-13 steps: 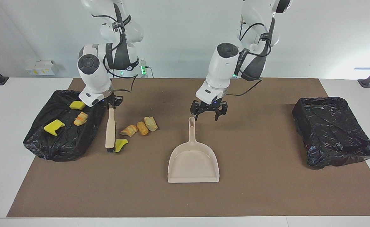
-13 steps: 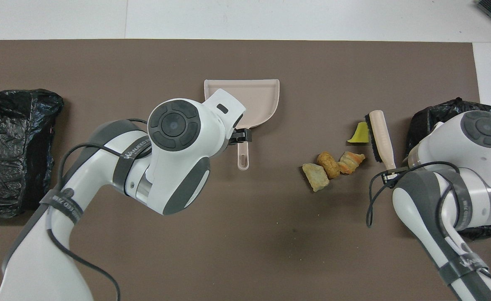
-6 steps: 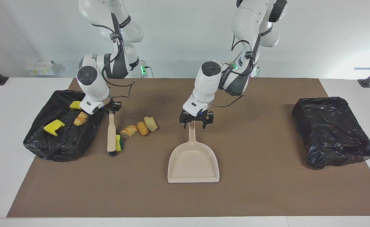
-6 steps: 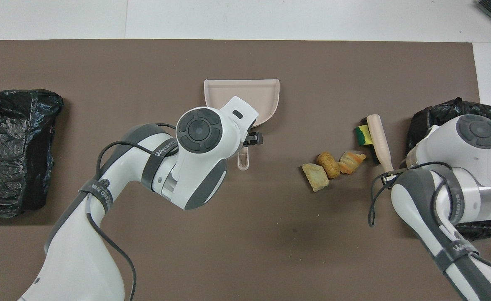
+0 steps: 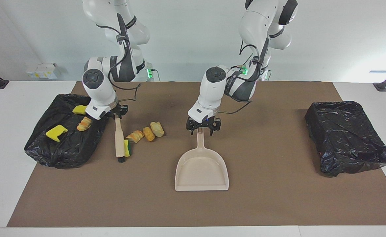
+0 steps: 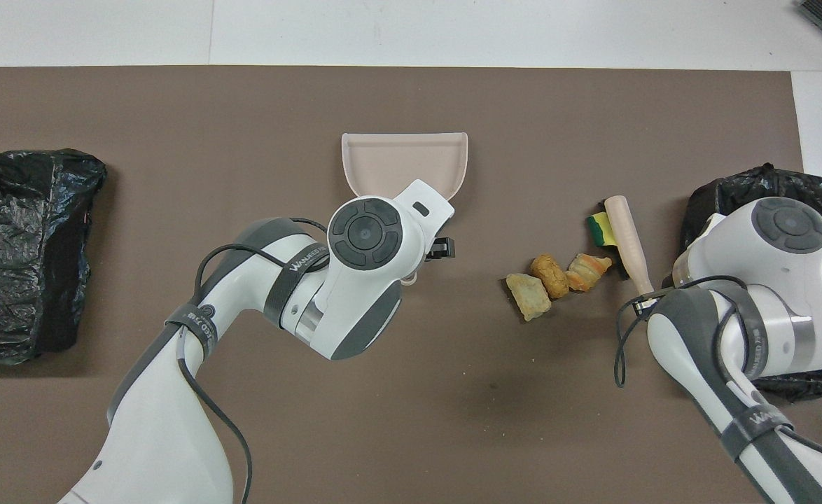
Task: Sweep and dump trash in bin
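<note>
The beige dustpan (image 5: 202, 169) lies flat mid-table, handle toward the robots; it also shows in the overhead view (image 6: 404, 161). My left gripper (image 5: 201, 129) is low and open, its fingers on either side of the handle's end. My right gripper (image 5: 115, 116) is shut on the beige brush (image 5: 119, 141), whose bristle end rests on the mat. A yellow-green sponge chunk (image 5: 127, 148) lies against the brush head. Three tan-orange lumps (image 5: 148, 134) lie beside it, between brush and dustpan. In the overhead view the brush (image 6: 627, 241), sponge (image 6: 600, 227) and lumps (image 6: 549, 274) show.
A black-lined bin (image 5: 64, 144) at the right arm's end of the table holds two yellow chunks and a bread lump (image 5: 84, 123). A second black-lined bin (image 5: 347, 136) stands at the left arm's end. A brown mat (image 5: 278, 197) covers the table.
My left gripper came down around the dustpan handle's end. My right gripper lowered the brush, nudging the yellow-green chunk slightly.
</note>
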